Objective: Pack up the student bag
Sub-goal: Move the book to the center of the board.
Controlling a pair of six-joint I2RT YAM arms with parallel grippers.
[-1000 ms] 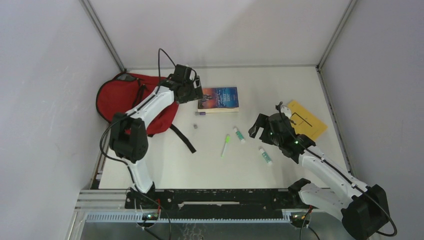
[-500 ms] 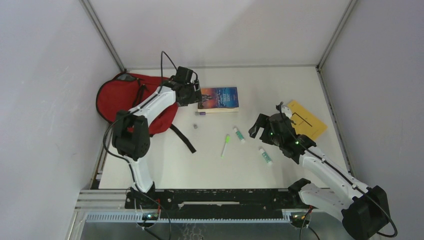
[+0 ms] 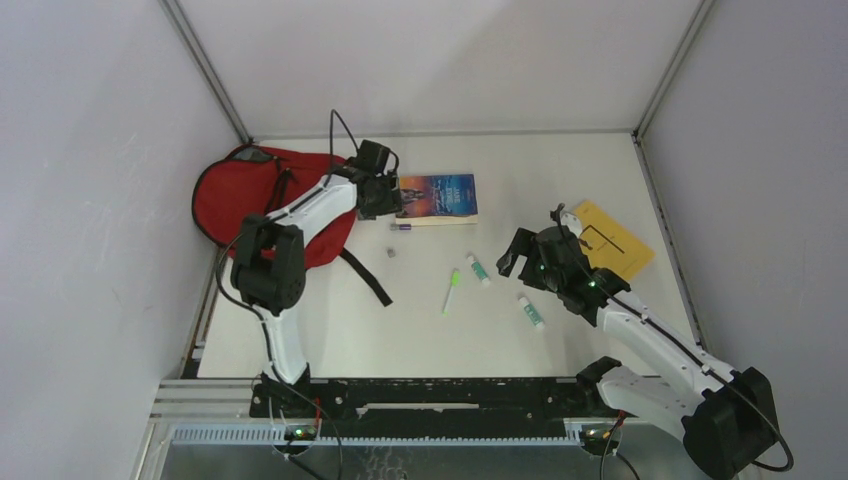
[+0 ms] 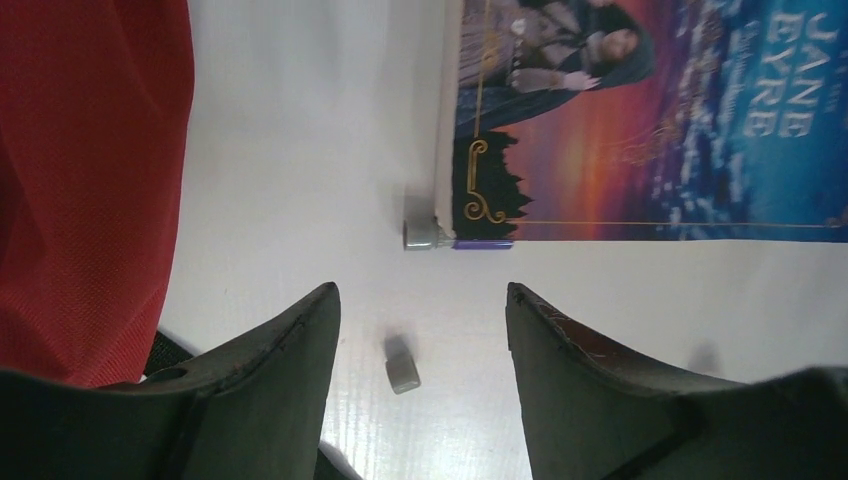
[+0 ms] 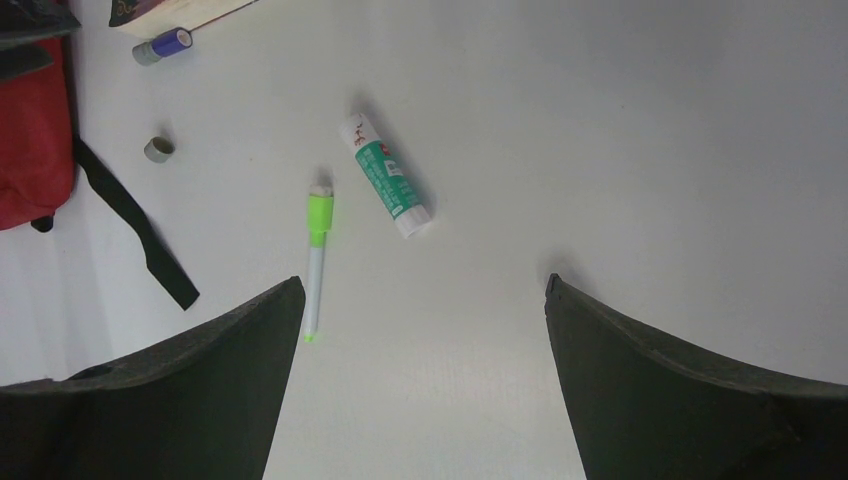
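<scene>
The student bag (image 3: 245,195), red with black straps, lies at the far left and shows at the left edge of the left wrist view (image 4: 90,180). My left gripper (image 3: 386,205) is open and empty between the bag and a "Jane Eyre" book (image 3: 437,197). In its wrist view the left gripper (image 4: 420,300) frames a small grey cap (image 4: 402,370), with a purple marker (image 4: 455,240) at the book's corner (image 4: 650,120). My right gripper (image 3: 512,258) is open and empty. In its wrist view the right gripper (image 5: 425,285) hovers near a glue stick (image 5: 388,188) and a green highlighter (image 5: 317,262).
A second glue stick (image 3: 531,311) lies by the right arm, and a yellow envelope (image 3: 612,240) lies at the right. A black bag strap (image 3: 365,275) trails onto the white table. White walls close in the left, back and right sides.
My left gripper has moved down a little, between the bag's edge and the book's left end. The right arm has not moved.
</scene>
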